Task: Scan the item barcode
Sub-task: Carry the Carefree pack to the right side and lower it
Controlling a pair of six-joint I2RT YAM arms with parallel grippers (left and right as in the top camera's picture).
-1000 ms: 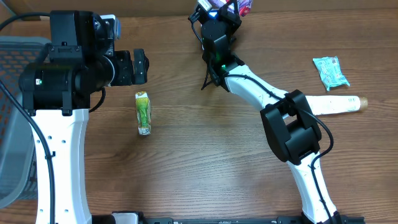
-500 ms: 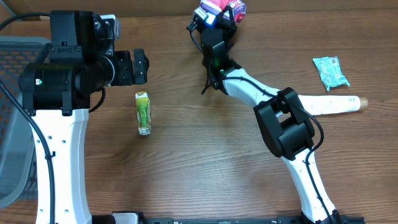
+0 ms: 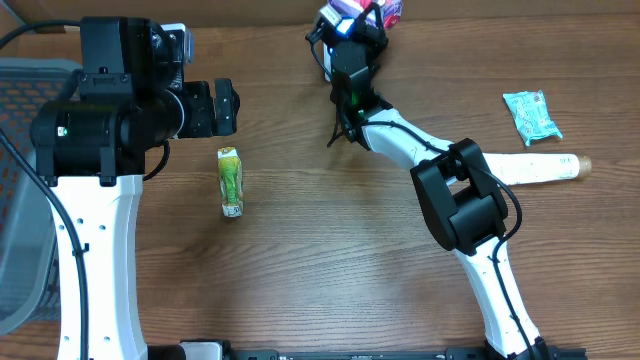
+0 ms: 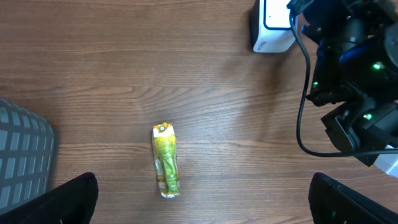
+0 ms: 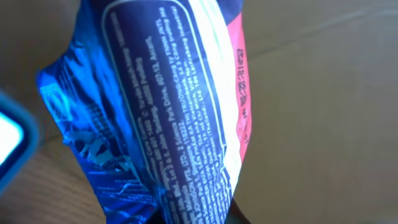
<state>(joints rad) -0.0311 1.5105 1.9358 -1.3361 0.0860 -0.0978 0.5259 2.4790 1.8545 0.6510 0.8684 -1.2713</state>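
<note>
Packet (image 5: 168,106), blue and pink, is held in the closed right hand (image 3: 352,22) just beside the white scanner (image 4: 272,28), at the far edge of the worktop (image 3: 320,260). Its side with small printed text faces the wrist camera and no barcode shows there, so probably the hand must turn the packet until the code looks to the scanner. The left hand (image 3: 222,107) is fully open and empty, well apart from the scanner, near a green sachet (image 3: 230,180), likely the next item.
</note>
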